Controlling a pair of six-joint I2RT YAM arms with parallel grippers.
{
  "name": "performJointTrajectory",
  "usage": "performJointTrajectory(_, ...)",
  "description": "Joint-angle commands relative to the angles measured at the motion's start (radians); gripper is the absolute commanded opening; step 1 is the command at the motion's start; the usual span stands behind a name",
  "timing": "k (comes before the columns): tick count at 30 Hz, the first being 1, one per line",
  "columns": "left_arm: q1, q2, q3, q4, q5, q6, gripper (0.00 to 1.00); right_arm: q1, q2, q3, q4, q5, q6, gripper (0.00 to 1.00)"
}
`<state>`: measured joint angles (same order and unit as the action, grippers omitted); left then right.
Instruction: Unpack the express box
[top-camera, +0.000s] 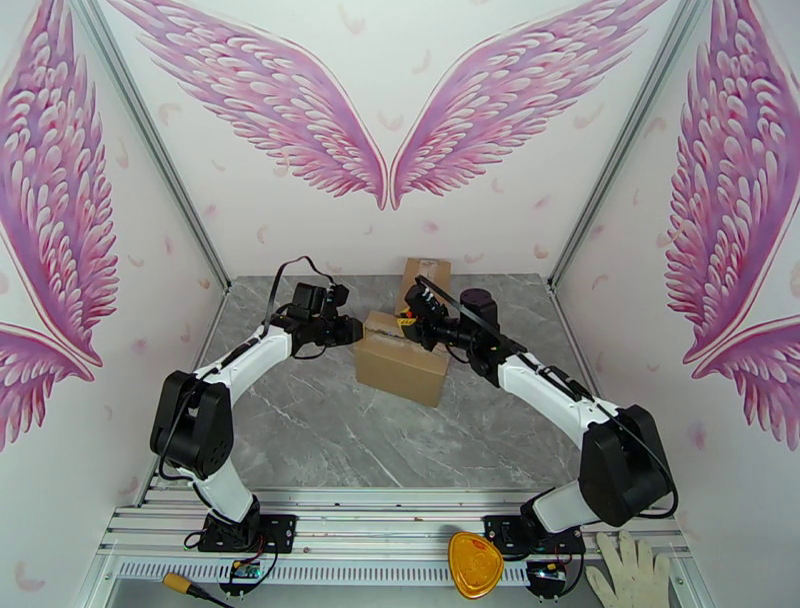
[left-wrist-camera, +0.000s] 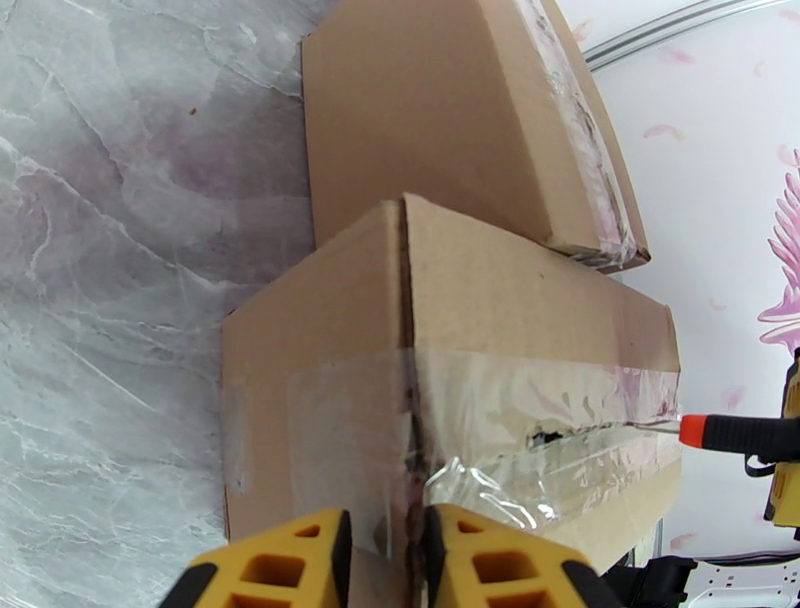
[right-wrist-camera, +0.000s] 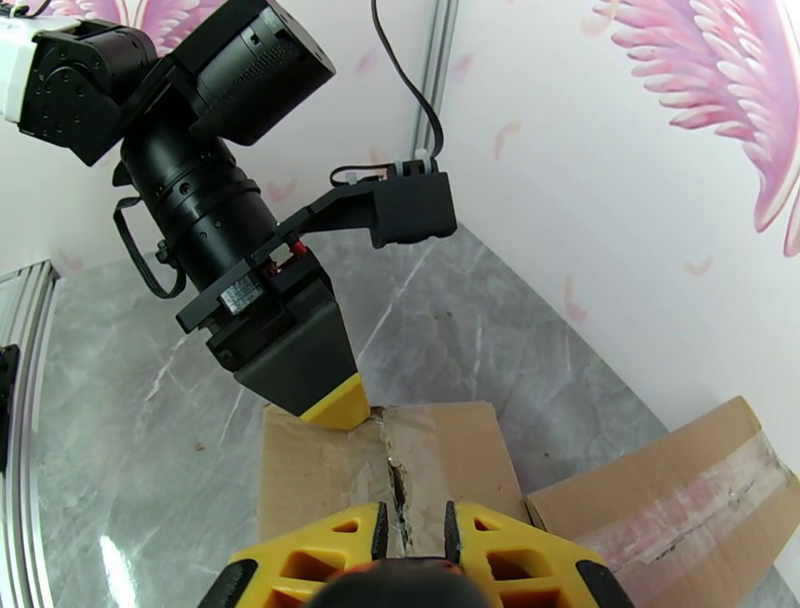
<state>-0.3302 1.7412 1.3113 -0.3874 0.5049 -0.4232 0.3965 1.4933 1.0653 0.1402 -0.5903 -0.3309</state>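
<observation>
The express box (top-camera: 400, 368) is a brown carton sealed with clear tape, lying mid-table. My left gripper (top-camera: 352, 330) is at its left end. In the left wrist view the yellow fingers (left-wrist-camera: 290, 565) are closed to a narrow gap over the box's (left-wrist-camera: 500, 290) end edge. My right gripper (top-camera: 413, 318) hangs over the box's far right end, shut on a black-handled cutter with an orange tip (left-wrist-camera: 735, 432). That tip lies at a slit in the tape (left-wrist-camera: 545, 437). In the right wrist view the cutter's handle (right-wrist-camera: 400, 580) sits between the fingers (right-wrist-camera: 310, 560), above the box's top seam (right-wrist-camera: 395, 470).
A second taped carton (top-camera: 425, 272) lies just behind the first, close to the back wall. The dark cylinder (top-camera: 478, 300) to its right is part of my right arm. Off the table at the front rail lie a yellow object (top-camera: 475, 565) and a white glove (top-camera: 630, 572).
</observation>
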Motion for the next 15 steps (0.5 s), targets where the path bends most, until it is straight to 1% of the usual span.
performJointTrajectory(1,0.007,0.1,-0.056,-0.205,-0.164,0.018,0.27,-0.028,-0.046,-0.018,-0.053,0.04,-0.005,0.0)
performJointTrajectory(5,0.006,0.104,-0.056,-0.204,-0.166,0.015,0.27,-0.028,-0.062,-0.045,-0.044,0.057,-0.01,0.0)
performJointTrajectory(8,0.006,0.109,-0.052,-0.207,-0.165,0.017,0.26,-0.03,-0.056,-0.046,-0.075,0.059,-0.022,0.0)
performJointTrajectory(12,0.006,0.11,-0.053,-0.211,-0.168,0.018,0.26,-0.033,-0.1,-0.062,-0.05,0.071,-0.021,0.0)
performJointTrajectory(15,0.006,0.112,-0.055,-0.21,-0.167,0.018,0.26,-0.042,-0.1,-0.069,-0.056,0.071,-0.023,0.0)
